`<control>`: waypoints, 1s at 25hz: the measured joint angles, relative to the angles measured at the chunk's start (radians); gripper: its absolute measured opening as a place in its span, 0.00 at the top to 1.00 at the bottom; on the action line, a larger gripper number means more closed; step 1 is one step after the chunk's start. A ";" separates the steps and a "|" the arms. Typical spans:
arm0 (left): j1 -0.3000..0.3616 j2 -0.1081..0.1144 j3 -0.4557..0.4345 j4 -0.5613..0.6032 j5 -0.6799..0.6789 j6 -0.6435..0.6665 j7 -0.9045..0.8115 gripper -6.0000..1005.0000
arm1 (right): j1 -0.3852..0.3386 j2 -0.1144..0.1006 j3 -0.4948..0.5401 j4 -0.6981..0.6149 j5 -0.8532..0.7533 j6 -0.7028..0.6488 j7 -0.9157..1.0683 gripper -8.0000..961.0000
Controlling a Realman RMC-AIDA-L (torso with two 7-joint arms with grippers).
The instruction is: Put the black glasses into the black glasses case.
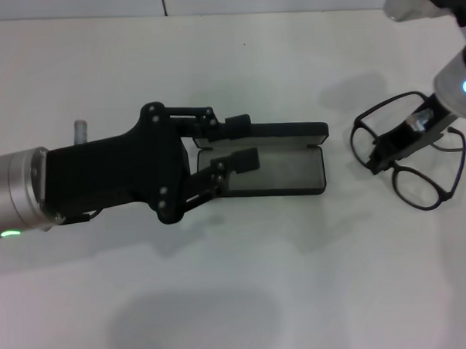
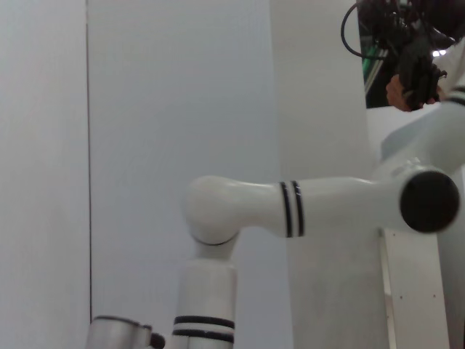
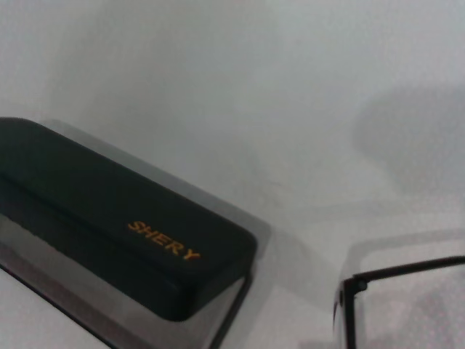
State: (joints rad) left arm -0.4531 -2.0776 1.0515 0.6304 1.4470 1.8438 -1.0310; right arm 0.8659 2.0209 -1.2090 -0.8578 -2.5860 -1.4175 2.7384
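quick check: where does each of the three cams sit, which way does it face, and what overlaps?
Head: high on the robot, facing down at the white table; left gripper high above the open black glasses case, right gripper over the black glasses.
Left wrist: faces outward at a wall and a white arm.
Right wrist: faces down at the case lid and a glasses frame corner.
Shared by head and right wrist: case, glasses.

On the white table (image 1: 300, 295) the black glasses case (image 1: 287, 168) lies open, its grey lining showing. The left gripper (image 1: 235, 142) reaches over the case's left end, its fingers high above the lid and tray, spread apart. The right gripper (image 1: 390, 148) sits on the black glasses (image 1: 419, 189) to the case's right.
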 joint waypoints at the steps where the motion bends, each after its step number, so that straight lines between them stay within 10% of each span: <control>1: -0.002 -0.001 -0.003 0.000 -0.005 0.000 -0.013 0.70 | 0.000 0.000 0.000 0.000 0.000 0.000 0.000 0.84; 10: 0.035 -0.009 -0.002 -0.036 -0.132 -0.001 -0.050 0.70 | -0.225 0.002 0.008 -0.461 0.088 -0.125 -0.075 0.86; 16: 0.026 -0.010 0.000 -0.124 -0.276 -0.004 -0.070 0.75 | -0.419 0.008 0.112 -0.766 0.429 -0.205 -0.376 0.87; 25: -0.112 -0.014 0.007 -0.165 -0.379 -0.008 -0.176 0.86 | -0.570 0.001 0.303 -0.558 0.983 -0.532 -1.078 0.87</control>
State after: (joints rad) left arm -0.5653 -2.0917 1.0584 0.4655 1.0675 1.8356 -1.2069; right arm 0.2960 2.0220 -0.9062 -1.4161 -1.6026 -1.9499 1.6605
